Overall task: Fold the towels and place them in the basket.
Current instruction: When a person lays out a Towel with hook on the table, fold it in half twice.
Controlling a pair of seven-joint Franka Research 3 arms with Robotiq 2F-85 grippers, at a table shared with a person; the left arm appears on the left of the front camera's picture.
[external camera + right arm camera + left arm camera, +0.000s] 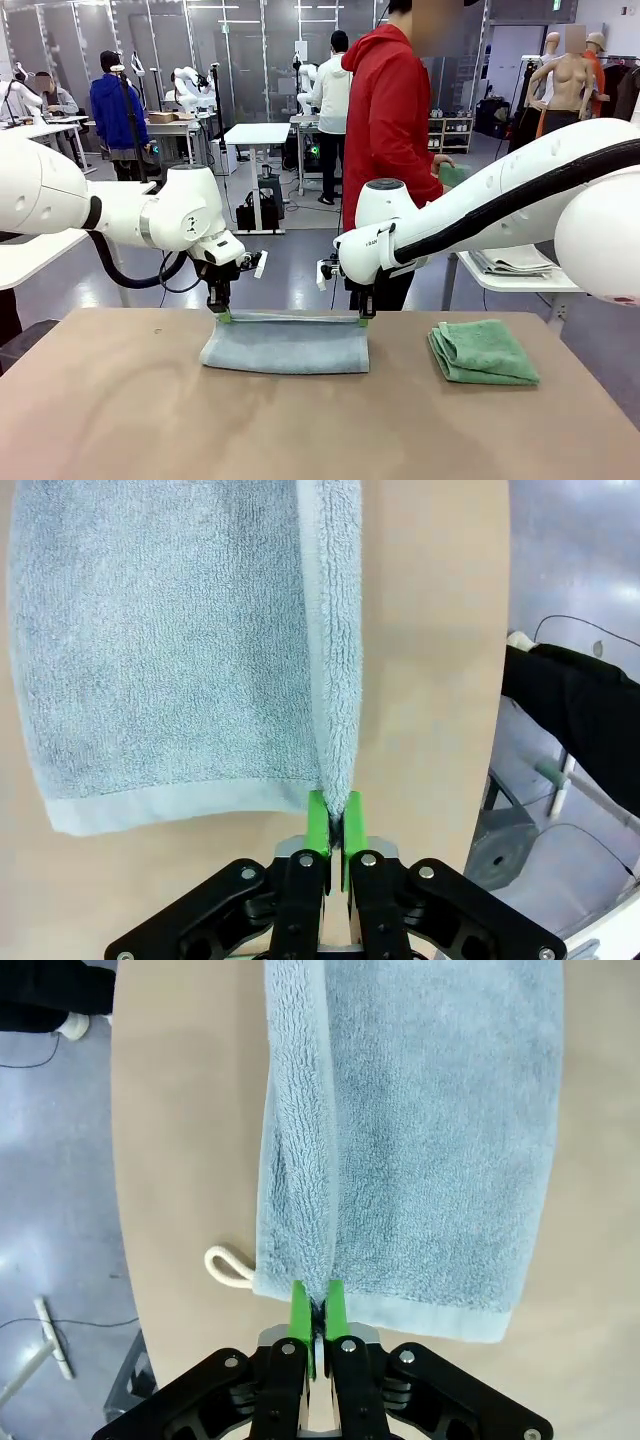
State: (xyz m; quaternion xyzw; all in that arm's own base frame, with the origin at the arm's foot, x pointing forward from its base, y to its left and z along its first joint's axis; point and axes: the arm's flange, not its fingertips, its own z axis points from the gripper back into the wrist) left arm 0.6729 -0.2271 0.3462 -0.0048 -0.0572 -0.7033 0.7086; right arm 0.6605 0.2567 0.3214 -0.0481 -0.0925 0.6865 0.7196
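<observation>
- Front view: we see the blue-grey towel (285, 345) lying folded over on the table (120, 400), close to its far edge, with a raised ridge of cloth along its far side.
- The left gripper (222, 316) is clamped on the ridge's left end. In the left wrist view the green pads sit nearly together with terry pinched between them.
- The right gripper (364, 320) is likewise clenched on the ridge's right end, with the same thin pinch in its wrist view.
- The green towel (483, 352) sits folded on the robot's right side of the table, well apart from the blue-grey one and touched by nothing.
- Both towels are on the table, so we judge the basket step yet to come.
- Risk: terry loops may cling to the pads, so a lift-off right after release could drag the top layer and undo the fold.
- Risk: if one side lets go before the other, the ridge could skew and leave uneven edges.
- Risk: the towel lies near the far table edge, so any pull that way could slide it off. The hanging loop (228, 1267) at its corner could also catch.
- Surface: tan, matte, smooth-looking tabletop, so we expect little friction to hold the cloth.
- Room: open lab with a grey floor, cables below, and other tables farther off. A person (390, 120) in a red top stands at the far side.
</observation>
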